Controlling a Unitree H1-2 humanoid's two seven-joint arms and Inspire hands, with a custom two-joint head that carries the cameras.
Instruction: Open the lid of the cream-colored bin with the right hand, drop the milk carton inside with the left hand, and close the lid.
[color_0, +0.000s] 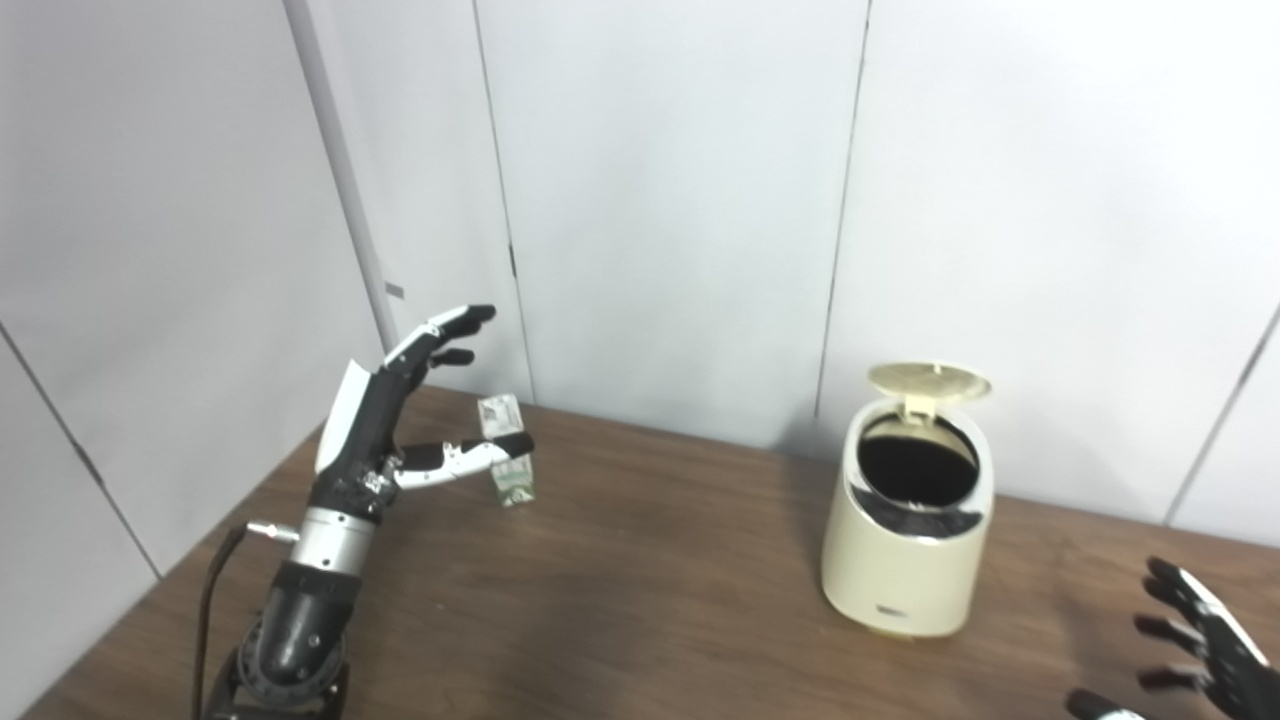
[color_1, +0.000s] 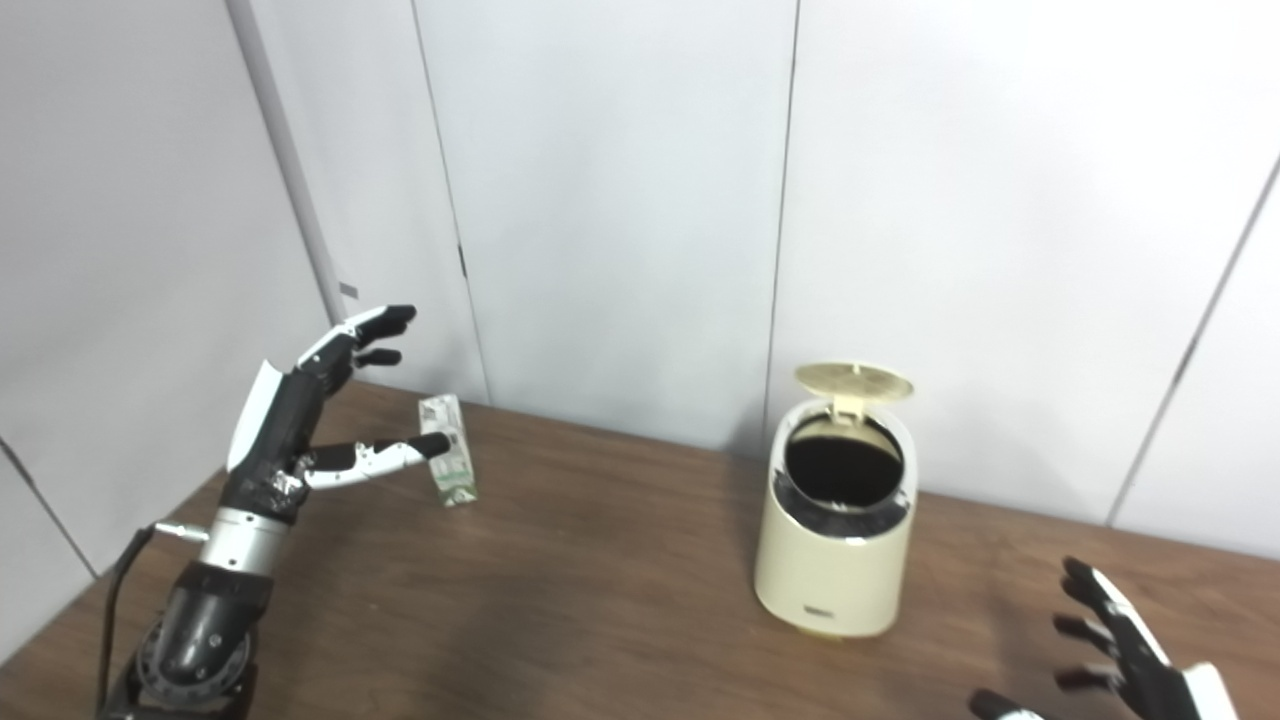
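Nearest, at the bottom right edge, the right hand (color_1: 1130, 655) is hovering low over the table (color_0: 620, 600), its fingers (color_0: 1175, 585) closing and holding nothing; part of it is being cut off by the frame. It is sitting near the bin, to the bin's right, not touching it.

At the bottom left, the left arm is rising from the table edge, a black cable (color_0: 205, 610) trailing beside the wrist. The left hand (color_0: 385, 425) is standing raised above the wood, fingers (color_0: 445, 325) stretching out and apart, the thumb (color_0: 465, 458) pointing toward the carton. Nothing is being held.

The cream bin (color_0: 905, 545) is standing upright on the right side of the table. Its lid (color_0: 928, 380) is tipping up and back on the hinge, leaving the dark opening showing.

Farther back on the left, the milk carton (color_0: 508, 455) is standing upright on the table near the wall panels (color_0: 660, 200), well apart from the bin. The thumb tip is crossing in front of the carton; whether it is touching is not clear.
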